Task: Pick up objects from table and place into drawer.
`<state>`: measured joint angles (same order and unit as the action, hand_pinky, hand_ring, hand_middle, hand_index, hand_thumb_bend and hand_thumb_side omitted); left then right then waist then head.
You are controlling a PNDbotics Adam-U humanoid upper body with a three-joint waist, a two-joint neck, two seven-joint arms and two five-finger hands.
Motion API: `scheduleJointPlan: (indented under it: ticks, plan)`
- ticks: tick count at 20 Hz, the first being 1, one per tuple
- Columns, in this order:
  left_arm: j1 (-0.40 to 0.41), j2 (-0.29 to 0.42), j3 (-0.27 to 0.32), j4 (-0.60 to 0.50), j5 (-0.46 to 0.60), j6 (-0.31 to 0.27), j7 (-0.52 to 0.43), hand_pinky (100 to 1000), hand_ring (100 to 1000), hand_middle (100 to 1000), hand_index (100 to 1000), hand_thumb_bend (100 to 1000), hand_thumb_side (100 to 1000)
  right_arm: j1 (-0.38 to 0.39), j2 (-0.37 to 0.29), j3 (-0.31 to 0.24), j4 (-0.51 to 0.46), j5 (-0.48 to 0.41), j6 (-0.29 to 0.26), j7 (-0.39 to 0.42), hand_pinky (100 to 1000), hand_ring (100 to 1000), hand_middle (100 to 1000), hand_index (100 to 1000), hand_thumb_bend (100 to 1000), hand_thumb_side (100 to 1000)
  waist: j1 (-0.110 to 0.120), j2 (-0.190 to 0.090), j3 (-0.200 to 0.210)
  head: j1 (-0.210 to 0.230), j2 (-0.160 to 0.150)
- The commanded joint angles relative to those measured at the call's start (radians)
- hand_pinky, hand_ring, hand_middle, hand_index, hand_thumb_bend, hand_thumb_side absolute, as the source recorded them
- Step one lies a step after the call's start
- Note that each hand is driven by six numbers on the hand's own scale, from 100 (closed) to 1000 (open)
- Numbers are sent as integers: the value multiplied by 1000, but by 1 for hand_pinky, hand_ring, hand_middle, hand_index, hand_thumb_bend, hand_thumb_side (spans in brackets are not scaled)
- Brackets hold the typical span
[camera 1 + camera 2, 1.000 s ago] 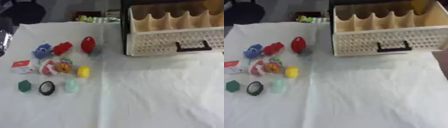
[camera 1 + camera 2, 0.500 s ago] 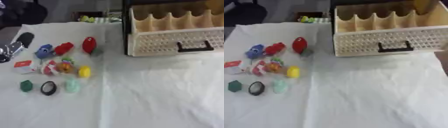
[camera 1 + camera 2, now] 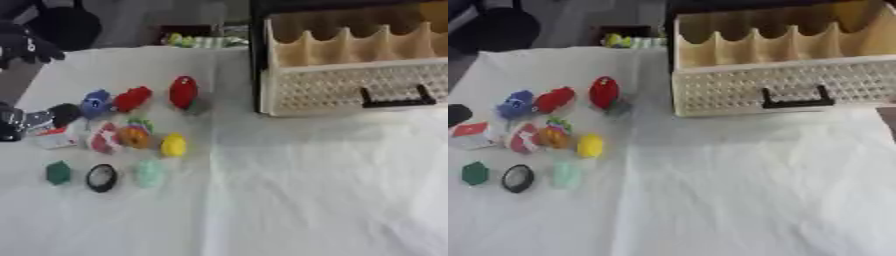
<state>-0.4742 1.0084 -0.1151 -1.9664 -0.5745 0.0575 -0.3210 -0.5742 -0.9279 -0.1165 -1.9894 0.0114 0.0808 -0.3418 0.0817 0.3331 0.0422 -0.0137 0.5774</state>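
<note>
Left hand (image 3: 35,121) advanced toward toys; drawer (image 3: 785,75) open, beige, perforated.

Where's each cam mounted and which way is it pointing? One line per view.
Left eye view: in the head, looking down at the white cloth; toys at left, open drawer far right; the left robot hand enters at the left edge.
Right eye view: same head, same downward aim, set slightly right; only a dark tip of that robot hand shows at its left edge.
Shared: the drawer, the yellow toy, the red toy; no right robot hand in either.
</note>
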Motion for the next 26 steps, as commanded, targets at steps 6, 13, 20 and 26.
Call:
scheduleJointPlan:
  ticks: [6, 13, 20, 26]
  plan:
    - [44, 99, 6, 35, 46, 47, -106, 570, 656, 661, 878, 579, 751, -9, -12, -21, -11, -9, 1, -10, 375, 396, 368, 775, 465, 1000, -7, -17, 2, 7, -17]
    - [67, 112, 5, 53, 72, 66, -184, 591, 689, 696, 905, 580, 659, -1, -5, -28, -11, -18, 11, -32, 374, 393, 364, 765, 450, 1000, -8, -16, 0, 23, -12]
    - [77, 107, -12, 89, 61, 70, -216, 575, 680, 695, 907, 542, 553, 4, 5, -34, -11, -21, 20, -46, 374, 391, 361, 755, 448, 1000, -11, -13, -5, 35, -17]
    - [73, 100, -33, 131, 41, 87, -221, 568, 668, 674, 844, 569, 546, 8, 14, -38, -11, -26, 22, -54, 376, 390, 361, 751, 443, 1000, -12, -12, -10, 37, -22]
